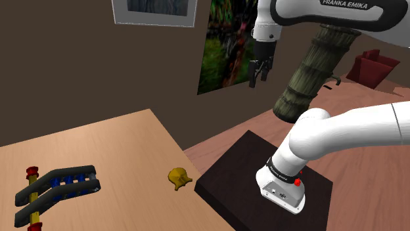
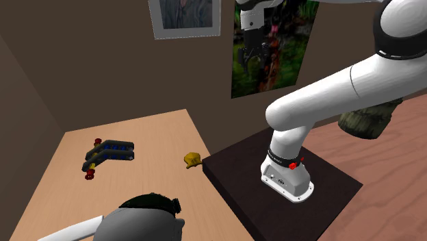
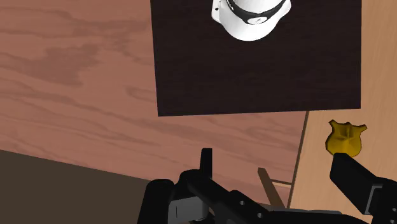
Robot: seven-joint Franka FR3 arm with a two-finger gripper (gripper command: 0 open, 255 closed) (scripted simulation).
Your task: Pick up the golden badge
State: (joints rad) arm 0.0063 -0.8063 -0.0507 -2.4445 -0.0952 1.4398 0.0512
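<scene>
We see the black gripper (image 1: 258, 72) high in the air, its two slim fingers (image 3: 348, 173) standing well apart, clasping nothing and touching nothing. Well below it and off to one side lies the golden badge (image 1: 179, 177), a small yellow-gold piece shaped like a shield with a lobed outline. It rests on the pale wood-grain table (image 1: 112, 144), near the edge that faces the stand (image 1: 240, 164), a dark, matte, square box. The floor (image 3: 76, 76) around the stand is reddish planking. Farther along the table, well apart from the badge, rests a black forked tool (image 1: 56, 189) with blue inserts.
</scene>
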